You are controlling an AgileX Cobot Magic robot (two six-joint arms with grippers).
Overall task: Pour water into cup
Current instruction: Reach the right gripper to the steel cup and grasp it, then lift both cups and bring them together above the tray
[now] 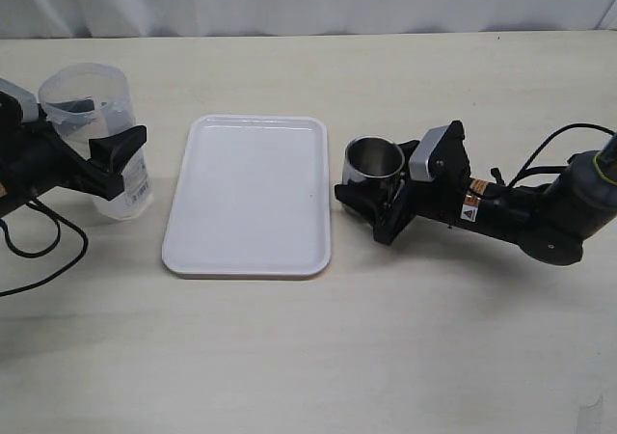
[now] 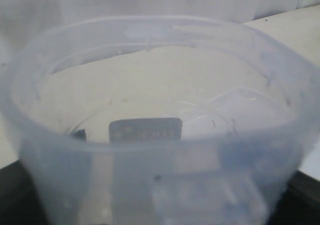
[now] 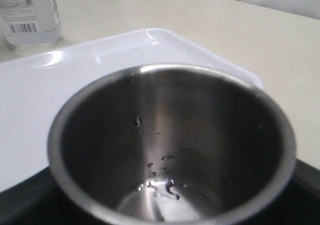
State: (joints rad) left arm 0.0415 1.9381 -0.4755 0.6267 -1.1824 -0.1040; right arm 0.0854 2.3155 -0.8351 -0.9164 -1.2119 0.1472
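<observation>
Both flank tray [image 1: 246,198]: left claw [image 1: 114,169] grasps beaker [image 1: 92,101]; right claw [image 1: 376,181] brackets cup [image 1: 371,154] beside edge, grip unclear.

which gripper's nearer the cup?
Right. The right gripper sits around the cup; the left gripper is across the tray, around the beaker.

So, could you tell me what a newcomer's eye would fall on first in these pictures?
Probably the white rectangular plastic tray, lying bare in the middle of the pale table. To its left a tall translucent plastic measuring beaker sits in the left gripper. To its right a short shiny stainless-steel cup, with only droplets inside, stands between the fingers of the right gripper.
</observation>
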